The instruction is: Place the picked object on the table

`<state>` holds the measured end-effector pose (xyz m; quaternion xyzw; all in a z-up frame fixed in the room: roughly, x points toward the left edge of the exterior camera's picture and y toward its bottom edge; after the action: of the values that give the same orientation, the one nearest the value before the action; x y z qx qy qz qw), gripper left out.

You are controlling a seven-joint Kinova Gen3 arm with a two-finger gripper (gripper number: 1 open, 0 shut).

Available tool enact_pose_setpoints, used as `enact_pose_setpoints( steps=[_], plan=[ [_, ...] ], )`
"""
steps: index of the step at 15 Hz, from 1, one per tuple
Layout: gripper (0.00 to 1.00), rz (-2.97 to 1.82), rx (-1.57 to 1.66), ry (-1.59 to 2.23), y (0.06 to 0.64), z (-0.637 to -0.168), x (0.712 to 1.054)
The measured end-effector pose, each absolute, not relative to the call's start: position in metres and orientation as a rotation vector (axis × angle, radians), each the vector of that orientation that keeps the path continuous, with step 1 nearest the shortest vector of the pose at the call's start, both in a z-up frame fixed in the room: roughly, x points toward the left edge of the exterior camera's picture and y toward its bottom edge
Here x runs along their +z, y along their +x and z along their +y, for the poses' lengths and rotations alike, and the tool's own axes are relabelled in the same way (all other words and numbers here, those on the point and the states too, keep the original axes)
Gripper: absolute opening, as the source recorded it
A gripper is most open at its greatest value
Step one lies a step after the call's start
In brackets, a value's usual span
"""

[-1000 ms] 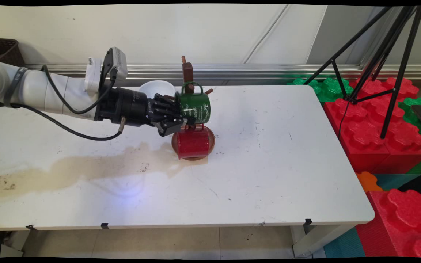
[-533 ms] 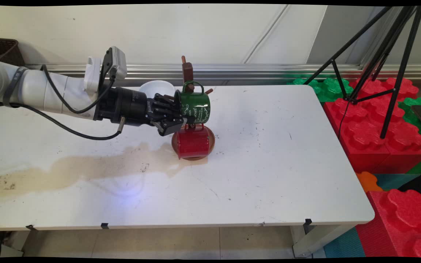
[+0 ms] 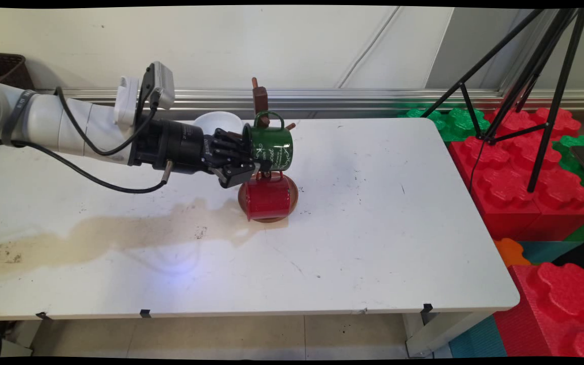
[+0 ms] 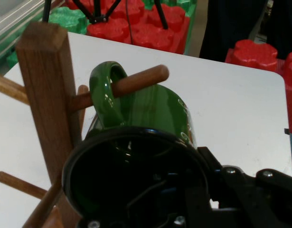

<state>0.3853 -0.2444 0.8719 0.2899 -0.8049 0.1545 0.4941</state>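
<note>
Green mug [image 3: 270, 147] rim is pinched by gripper [image 3: 245, 161], handle looped on rack [image 4: 45, 95] peg; red mug [image 3: 267, 198] at 6 o'clock.

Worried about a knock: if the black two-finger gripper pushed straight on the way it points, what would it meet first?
The black two-finger gripper already grips the green enamel mug, whose handle is hooked on a peg of the wooden mug tree. Beyond the mug lies bare white table, probably clear.
</note>
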Motion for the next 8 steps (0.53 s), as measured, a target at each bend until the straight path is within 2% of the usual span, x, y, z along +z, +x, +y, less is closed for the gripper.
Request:
enact_pose_setpoints(
  steps=[8],
  plan=[
    [0.0,-1.944,0.343,0.677,0.3773,-0.2356,0.8817]
  ],
)
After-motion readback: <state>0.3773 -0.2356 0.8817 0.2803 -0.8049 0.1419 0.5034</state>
